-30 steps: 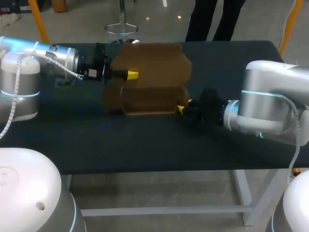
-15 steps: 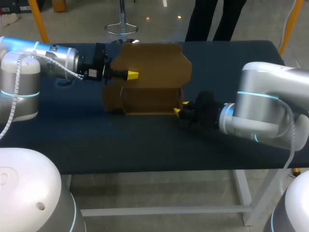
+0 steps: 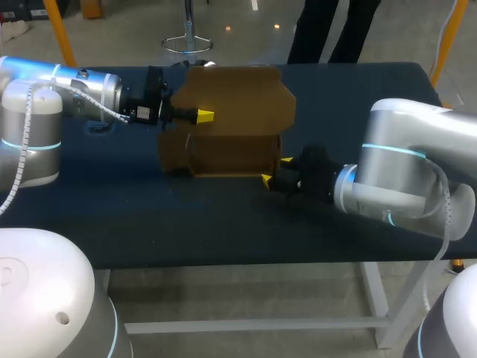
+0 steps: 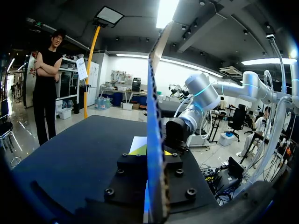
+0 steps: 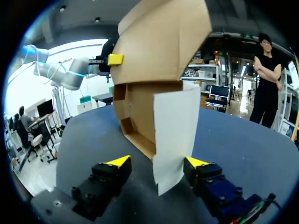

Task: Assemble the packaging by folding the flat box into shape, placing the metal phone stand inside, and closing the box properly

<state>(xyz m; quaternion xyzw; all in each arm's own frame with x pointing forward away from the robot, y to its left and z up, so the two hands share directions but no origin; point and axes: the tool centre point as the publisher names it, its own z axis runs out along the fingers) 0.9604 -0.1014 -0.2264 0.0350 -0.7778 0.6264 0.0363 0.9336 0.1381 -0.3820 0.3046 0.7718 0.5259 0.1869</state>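
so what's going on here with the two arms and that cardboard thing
Two robot arms are folding a cardboard box on the table. The left gripper is shut on the box's upright lid, holding it up. The right gripper sits open at the box's right front corner, with a side flap between its fingers, not clamped. No phone stand shows in any view.

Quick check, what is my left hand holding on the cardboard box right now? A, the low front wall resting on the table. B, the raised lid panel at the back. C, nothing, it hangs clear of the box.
B: the left hand is clamped on the upright lid panel, high above the table, and the panel runs edge-on through its grip in the left wrist view.
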